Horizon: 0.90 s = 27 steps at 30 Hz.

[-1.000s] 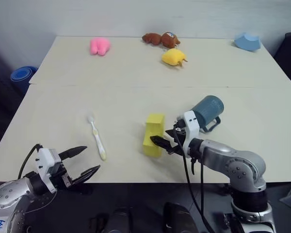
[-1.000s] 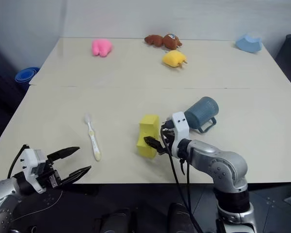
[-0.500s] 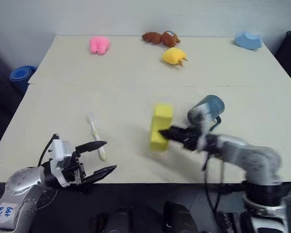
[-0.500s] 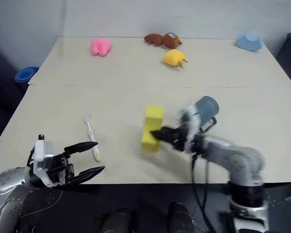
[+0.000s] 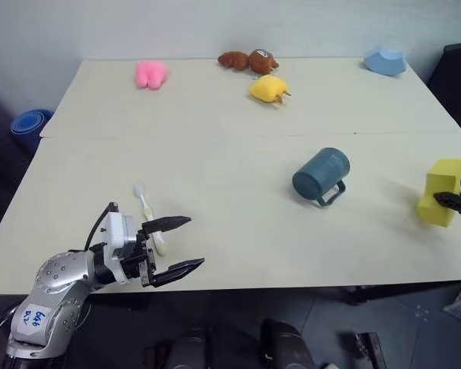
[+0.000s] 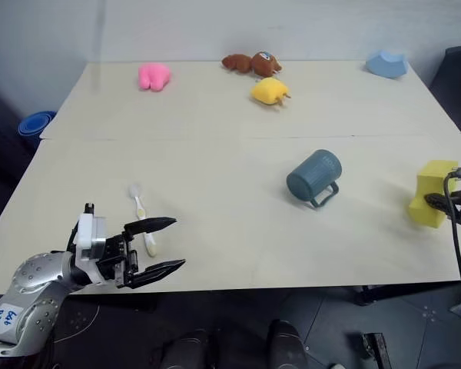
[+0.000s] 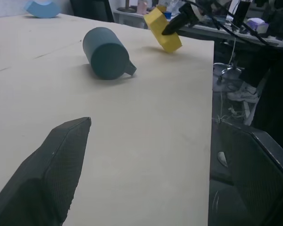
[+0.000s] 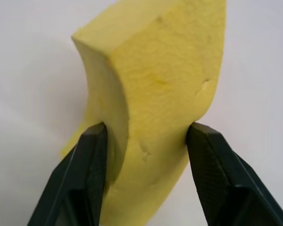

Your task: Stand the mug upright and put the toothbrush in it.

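Right claw [image 8: 144,136] clamped on yellow foam block [image 5: 442,191] at surface's right edge; left claw [image 5: 186,244] spread apart by toothbrush [image 5: 148,215]; mug [image 5: 320,174] lay sideways mid-surface.

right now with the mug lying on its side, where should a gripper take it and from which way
Grip the mug across its round body near the open rim, coming down from above. It lies on its side with the mouth facing the table's far right and the loop handle resting toward the near edge, so the upper flank is bare. The handle looks too slim for a sure grip.
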Each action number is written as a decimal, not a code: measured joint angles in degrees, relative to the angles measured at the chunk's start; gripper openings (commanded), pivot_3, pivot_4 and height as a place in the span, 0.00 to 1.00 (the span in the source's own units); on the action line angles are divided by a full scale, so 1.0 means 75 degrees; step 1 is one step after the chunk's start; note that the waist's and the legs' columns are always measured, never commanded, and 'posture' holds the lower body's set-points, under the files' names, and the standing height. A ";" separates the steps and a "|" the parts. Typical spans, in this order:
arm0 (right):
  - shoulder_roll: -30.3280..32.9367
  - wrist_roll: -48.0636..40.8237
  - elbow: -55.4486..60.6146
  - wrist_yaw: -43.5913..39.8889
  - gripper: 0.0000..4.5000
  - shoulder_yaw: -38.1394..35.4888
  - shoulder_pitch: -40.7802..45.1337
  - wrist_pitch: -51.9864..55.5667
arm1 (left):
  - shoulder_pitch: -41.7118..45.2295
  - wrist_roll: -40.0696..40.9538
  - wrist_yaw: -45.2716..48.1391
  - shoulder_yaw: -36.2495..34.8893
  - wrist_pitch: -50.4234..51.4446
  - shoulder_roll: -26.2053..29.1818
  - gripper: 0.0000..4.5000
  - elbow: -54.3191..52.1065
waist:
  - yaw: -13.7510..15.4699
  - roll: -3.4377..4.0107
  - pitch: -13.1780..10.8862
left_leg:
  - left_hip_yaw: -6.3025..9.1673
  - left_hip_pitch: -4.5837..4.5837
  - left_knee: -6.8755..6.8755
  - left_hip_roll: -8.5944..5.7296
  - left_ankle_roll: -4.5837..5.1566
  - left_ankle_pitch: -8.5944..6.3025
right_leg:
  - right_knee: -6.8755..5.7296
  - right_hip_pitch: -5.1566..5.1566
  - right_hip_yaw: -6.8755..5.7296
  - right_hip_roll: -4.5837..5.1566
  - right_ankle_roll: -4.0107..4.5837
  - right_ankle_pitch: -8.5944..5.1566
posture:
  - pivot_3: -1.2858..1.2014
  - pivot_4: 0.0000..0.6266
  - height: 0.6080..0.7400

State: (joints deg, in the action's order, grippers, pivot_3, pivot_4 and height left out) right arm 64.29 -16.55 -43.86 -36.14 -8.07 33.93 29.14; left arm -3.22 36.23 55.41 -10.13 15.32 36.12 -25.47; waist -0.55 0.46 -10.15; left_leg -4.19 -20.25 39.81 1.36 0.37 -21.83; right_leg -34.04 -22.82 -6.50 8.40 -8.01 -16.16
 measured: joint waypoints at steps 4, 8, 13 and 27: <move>-0.0003 0.0699 -0.1309 -0.0171 0.98 0.0230 0.0722 -0.0919 | -0.0018 -0.0056 -0.0005 -0.0003 -0.0027 0.0000 1.00 0.0177 | 0.0099 0.0000 0.0000 | 0.0020 -0.0015 0.0023 -0.0001 0.0000 0.0000 | 0.0012 0.0011 -0.0011 0.0001 -0.0003 0.0002 | 0.52 0.24 1.00; 0.0354 0.0976 -0.1397 -0.1203 0.99 0.0414 0.1020 -0.1016 | 0.0020 -0.0083 -0.0012 -0.0002 -0.0065 -0.0002 1.00 0.0234 | 0.0082 0.0054 -0.0030 | 0.0023 -0.0019 0.0024 -0.0002 -0.0001 -0.0001 | 0.0015 0.0012 -0.0012 0.0001 -0.0006 0.0003 | 0.52 0.24 1.00; 0.1050 0.0908 -0.0215 -0.2192 0.99 0.0329 0.1266 -0.0077 | 0.0063 -0.0092 0.0007 0.0000 -0.0099 -0.0005 1.00 0.0420 | 0.0061 0.0107 -0.0052 | 0.0023 -0.0016 0.0021 0.0008 -0.0005 -0.0003 | 0.0007 0.0006 -0.0017 -0.0005 -0.0005 0.0003 | 0.52 0.24 1.00; -0.1992 -0.0991 0.5170 -0.0228 0.99 -0.0812 0.0238 0.7534 | 0.0218 -0.0021 0.0046 0.0058 -0.0078 -0.0117 1.00 0.0698 | 0.0147 0.0100 -0.0051 | 0.0043 -0.0035 0.0039 0.0014 -0.0021 -0.0012 | -0.0006 -0.0005 -0.0024 -0.0012 -0.0002 0.0004 | 0.52 0.24 1.00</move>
State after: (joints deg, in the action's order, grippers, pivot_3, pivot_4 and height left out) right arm 49.34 -23.98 -5.08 -37.85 -14.15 35.71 85.64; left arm -1.59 36.07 55.75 -9.69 14.74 35.24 -20.23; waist 0.55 1.21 -10.53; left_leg -3.87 -20.51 40.10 1.46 0.21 -21.92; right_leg -34.08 -22.86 -6.67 8.31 -8.03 -16.13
